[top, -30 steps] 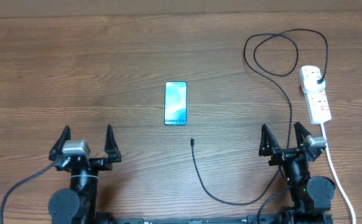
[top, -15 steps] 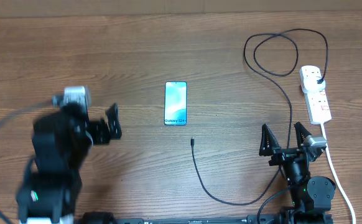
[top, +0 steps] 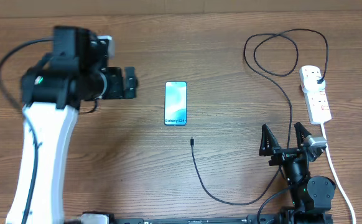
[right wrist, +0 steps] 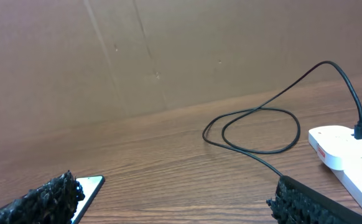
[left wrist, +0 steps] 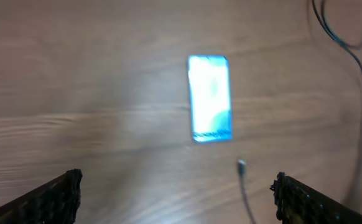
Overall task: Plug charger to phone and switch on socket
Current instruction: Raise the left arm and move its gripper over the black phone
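The phone lies flat mid-table, its blue-teal screen lit; it also shows blurred in the left wrist view and at the lower left of the right wrist view. The charger cable runs from its connector tip, just below the phone, round in loops to a black plug in the white socket strip. My left gripper is open, raised to the left of the phone. My right gripper is open and empty near the front edge.
The socket's thick white cord runs down the right side off the front edge. Cable loops lie at the back right. A brown cardboard wall stands behind the wooden table.
My left arm has swung up from its rest near the front edge and moved back and to the right, toward the phone. The right arm, phone and cable have not moved.
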